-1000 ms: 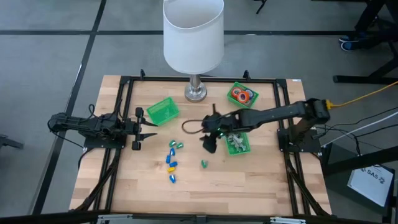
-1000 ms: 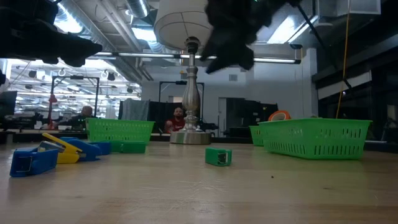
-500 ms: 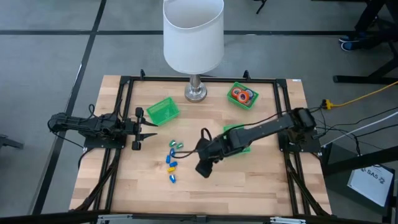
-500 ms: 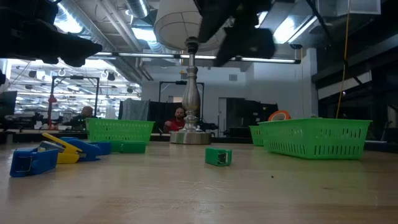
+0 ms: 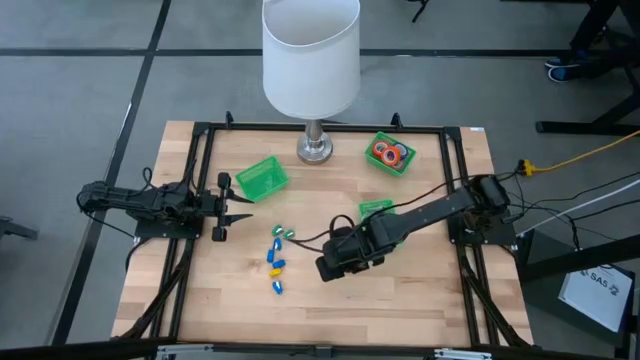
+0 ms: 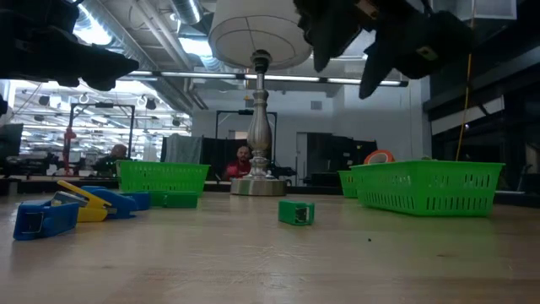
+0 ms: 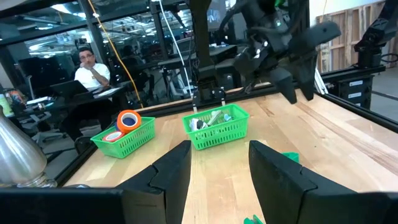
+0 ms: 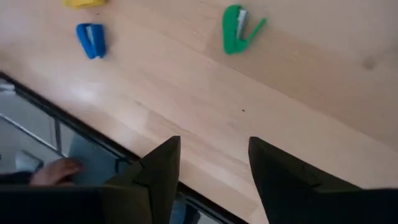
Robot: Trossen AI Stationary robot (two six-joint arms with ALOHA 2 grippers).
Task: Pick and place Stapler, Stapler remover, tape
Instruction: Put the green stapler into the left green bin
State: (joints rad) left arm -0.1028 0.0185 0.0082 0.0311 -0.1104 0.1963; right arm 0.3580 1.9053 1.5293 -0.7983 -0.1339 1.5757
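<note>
Right tool open, empty, above table near green stapler. Left tool open, waiting at left edge.

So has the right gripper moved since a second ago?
Yes. The right gripper has swung away from the lamp base, toward the table's near edge.

A white-shaded lamp stands at the wooden table's far edge.

Both arms are matte black and jointed, with black cables looping off them; each gripper ends in two dark, flat fingers.
</note>
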